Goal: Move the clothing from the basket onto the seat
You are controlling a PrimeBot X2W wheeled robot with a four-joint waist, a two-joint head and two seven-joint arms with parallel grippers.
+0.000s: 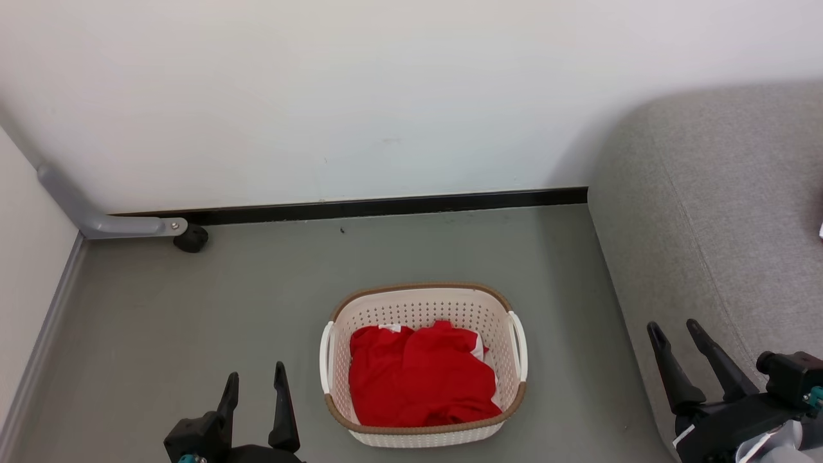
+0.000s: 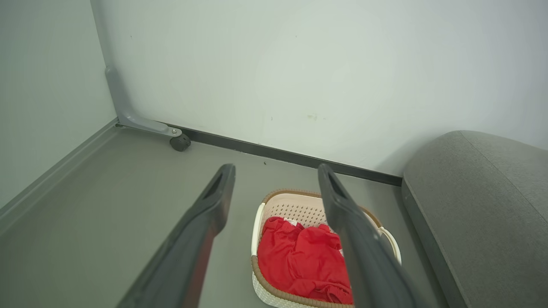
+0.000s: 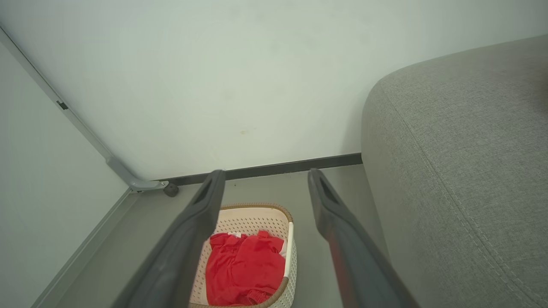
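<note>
Inside basket [image 1: 421,287], clothing [image 1: 418,379] seen bunched; judged soft, light, floppy, best pinched at raised fold near basket's middle. Spread wide, nothing held: left hand [image 1: 256,379], right hand [image 1: 674,329].

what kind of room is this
Probably a living-room corner or a mock-up of one: a light-grey fabric sofa seat beside a cream perforated plastic laundry basket of red clothing on grey floor.

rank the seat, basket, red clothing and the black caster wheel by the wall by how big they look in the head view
1. seat, largest even though the frame cuts it off
2. basket
3. clothing, lying inside the basket
4. caster wheel, smallest, though it is also farther from the camera
</note>
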